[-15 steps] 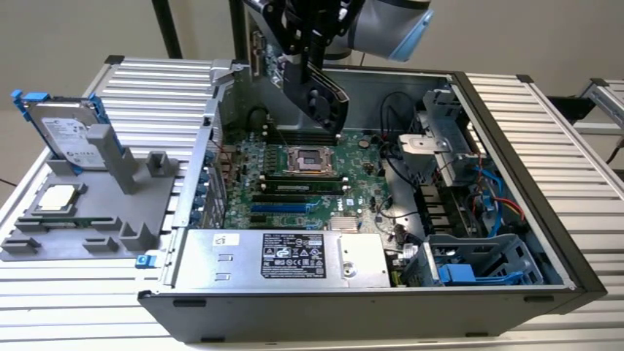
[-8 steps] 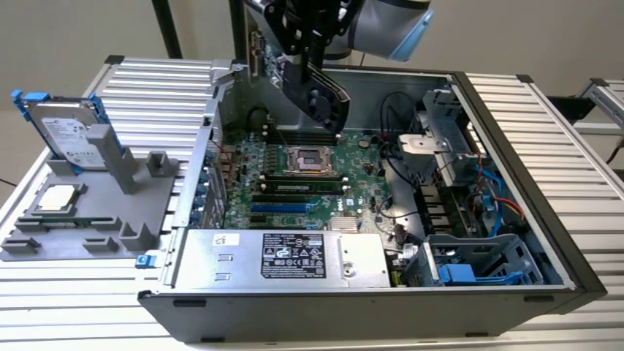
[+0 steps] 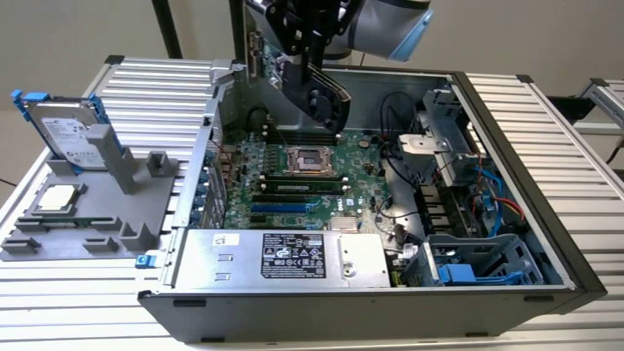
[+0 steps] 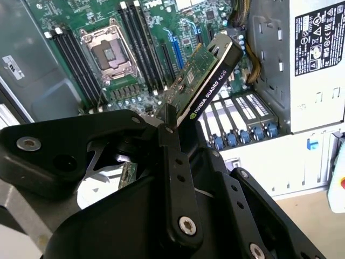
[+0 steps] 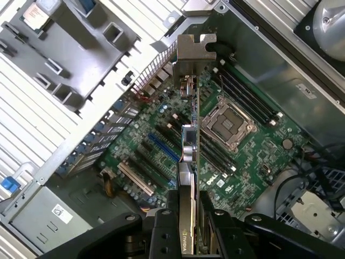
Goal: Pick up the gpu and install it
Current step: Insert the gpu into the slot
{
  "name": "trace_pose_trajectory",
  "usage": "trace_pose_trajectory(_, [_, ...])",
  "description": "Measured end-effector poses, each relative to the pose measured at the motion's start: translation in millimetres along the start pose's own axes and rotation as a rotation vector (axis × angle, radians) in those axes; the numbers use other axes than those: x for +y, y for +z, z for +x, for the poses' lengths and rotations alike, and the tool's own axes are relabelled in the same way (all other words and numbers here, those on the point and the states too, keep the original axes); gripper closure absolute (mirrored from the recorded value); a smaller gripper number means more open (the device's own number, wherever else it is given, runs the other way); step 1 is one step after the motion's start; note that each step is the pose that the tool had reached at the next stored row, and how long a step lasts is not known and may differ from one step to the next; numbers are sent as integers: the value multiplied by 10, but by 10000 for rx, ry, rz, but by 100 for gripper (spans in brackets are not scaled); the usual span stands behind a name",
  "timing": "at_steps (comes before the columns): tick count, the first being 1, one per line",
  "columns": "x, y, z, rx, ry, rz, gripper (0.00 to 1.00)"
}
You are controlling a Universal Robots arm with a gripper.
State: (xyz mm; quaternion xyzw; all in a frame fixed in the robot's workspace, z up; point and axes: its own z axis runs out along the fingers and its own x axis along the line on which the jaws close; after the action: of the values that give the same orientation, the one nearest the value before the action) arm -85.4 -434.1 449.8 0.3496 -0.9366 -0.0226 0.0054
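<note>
The gpu (image 3: 317,95), a green card with a black cooler, hangs tilted in the air above the open computer case (image 3: 516,153), over the motherboard (image 3: 292,186). My gripper (image 3: 310,67) is shut on its upper part. In the second wrist view the gpu (image 4: 207,81) sticks out past a black finger (image 4: 171,141), with its black cooler edge showing. Seen edge-on in the first wrist view, the gpu (image 5: 190,151) points its silver bracket (image 5: 193,54) toward the slotted rear wall of the case. It touches no slot.
Below the card lie the empty CPU socket (image 3: 310,159) and blue expansion slots (image 3: 278,210). A power supply (image 3: 283,256) fills the near side, with a drive cage and cables at the exterior view's right. Outside, a grey fixture (image 3: 98,219) holds a hard drive (image 3: 69,135) and a CPU chip (image 3: 55,197).
</note>
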Motion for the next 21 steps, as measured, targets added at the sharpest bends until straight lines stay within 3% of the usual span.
trace_pose_trajectory(12, [0,0,0,18,-405,-3,100])
trace_pose_trajectory(21, [-6,0,-7,43,-947,-6,100])
